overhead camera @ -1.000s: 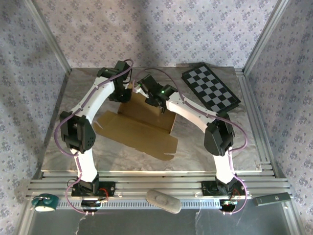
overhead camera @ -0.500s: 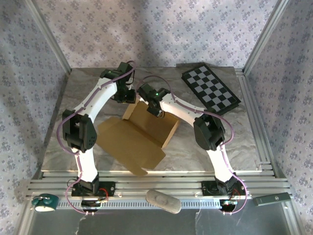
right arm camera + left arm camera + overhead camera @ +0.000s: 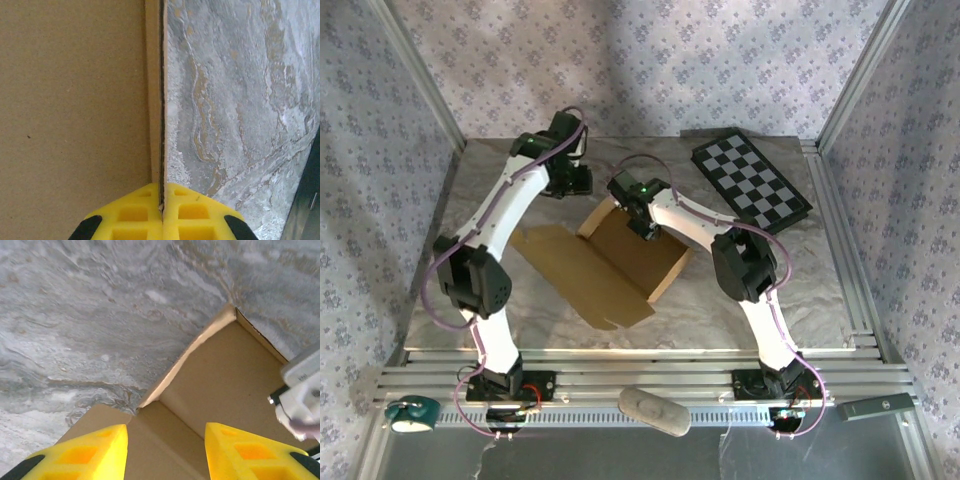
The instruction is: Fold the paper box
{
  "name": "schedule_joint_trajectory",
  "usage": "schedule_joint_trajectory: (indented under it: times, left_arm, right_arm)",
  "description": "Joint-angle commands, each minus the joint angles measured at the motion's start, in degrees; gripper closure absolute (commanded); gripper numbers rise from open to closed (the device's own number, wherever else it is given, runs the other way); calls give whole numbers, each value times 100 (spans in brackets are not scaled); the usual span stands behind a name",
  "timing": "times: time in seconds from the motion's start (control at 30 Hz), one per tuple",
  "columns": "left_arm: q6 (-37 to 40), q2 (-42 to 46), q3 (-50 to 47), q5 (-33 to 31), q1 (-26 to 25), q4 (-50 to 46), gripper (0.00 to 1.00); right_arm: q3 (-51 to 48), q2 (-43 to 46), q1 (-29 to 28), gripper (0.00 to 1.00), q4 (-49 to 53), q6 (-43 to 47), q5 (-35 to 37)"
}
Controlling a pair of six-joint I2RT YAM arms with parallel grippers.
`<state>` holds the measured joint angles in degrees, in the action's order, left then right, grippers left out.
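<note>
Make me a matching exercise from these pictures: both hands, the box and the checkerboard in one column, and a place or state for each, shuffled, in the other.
1. left hand
2. right hand
3. box
4. checkerboard

A. lying flat, far right
B. shut on a box wall's edge
C. in the centre, walls partly raised
D. open, above a box corner

Pairs: 1-D, 2-B, 3-C, 4-A
</note>
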<state>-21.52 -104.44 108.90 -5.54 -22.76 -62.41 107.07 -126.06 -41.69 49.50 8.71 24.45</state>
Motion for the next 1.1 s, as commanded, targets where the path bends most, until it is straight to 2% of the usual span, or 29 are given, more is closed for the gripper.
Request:
schedule_joint_trajectory:
  times: [0.0, 0.17, 0.3, 0.4, 0.57, 0.73, 0.87, 1.07]
  left_arm:
    - [-336, 585, 180, -305, 139, -78, 55]
    - [-555, 1049, -15, -445, 210, -56, 54]
    - [-726, 1480, -554, -334, 322, 42, 54]
    - [-948, 1854, -1148, -44, 501, 240, 55]
    - [-1272, 2234, -2103, 816, 818, 880, 58]
    - [-1450, 2062, -2678, 1880, 879, 1706, 56]
    - [-1434, 1543, -2638, 2222, 820, 1912, 55]
    - [-1586, 971, -2402, 2615, 734, 2533, 59]
  right_arm:
    - [11, -189, 196, 100, 421, -469, 295]
    - [-252, -170, 586, 100, 602, -1125, 337]
    - [-583, 3, 990, 100, 658, -1794, 105]
    - [-834, 143, 1243, 100, 748, -2354, -121]
    - [-1275, 382, 1381, 100, 768, -3415, -255]
    - [-1289, 407, 1192, 100, 937, -4278, -264]
    - [-1165, 402, 1028, 100, 961, -4721, -305]
    - [-1118, 319, 1040, 100, 905, -4817, -535]
